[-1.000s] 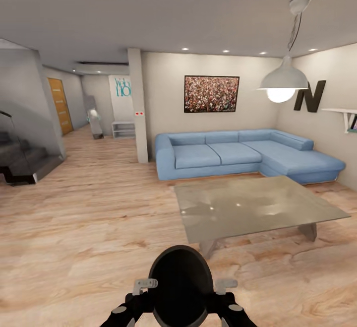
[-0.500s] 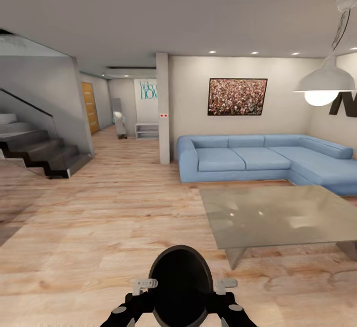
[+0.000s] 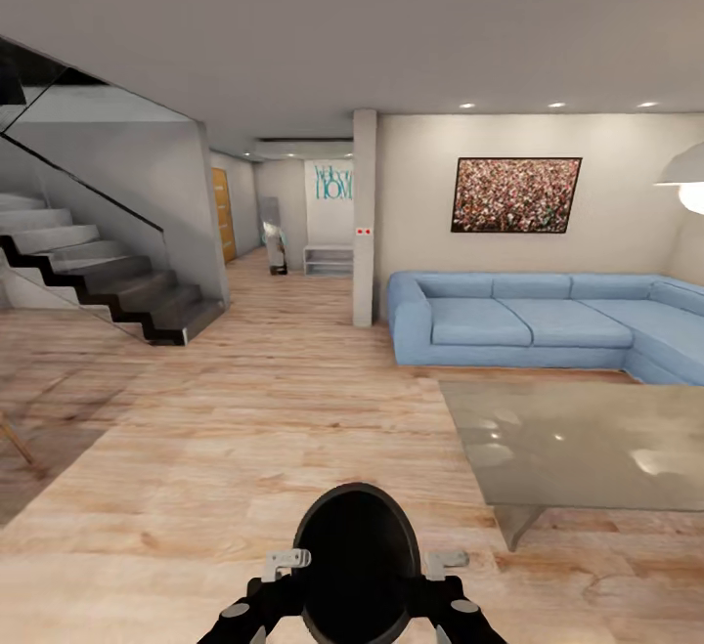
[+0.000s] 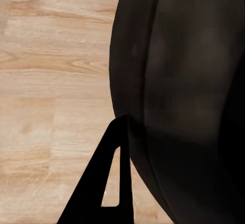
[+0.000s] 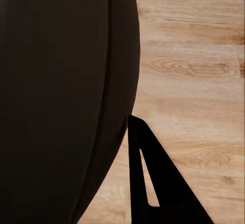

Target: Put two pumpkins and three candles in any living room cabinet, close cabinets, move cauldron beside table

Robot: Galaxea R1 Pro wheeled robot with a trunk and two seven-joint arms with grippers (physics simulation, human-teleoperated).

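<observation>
Even, bright render; ceiling spotlights point(image 3: 554, 105) glow, glass table point(image 3: 587, 449) shows soft glare.

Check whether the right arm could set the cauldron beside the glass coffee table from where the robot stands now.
Probably not yet. The cauldron is carried low in front between both arms, and the glass coffee table lies ahead to the right across open wood floor. Nothing blocks the way, but the base likely must roll closer.

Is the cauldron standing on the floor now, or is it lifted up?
Lifted: the cauldron is between both arms in the head view, and the wrist views show the wooden floor beyond its side. Grip contact cannot be seen.
</observation>
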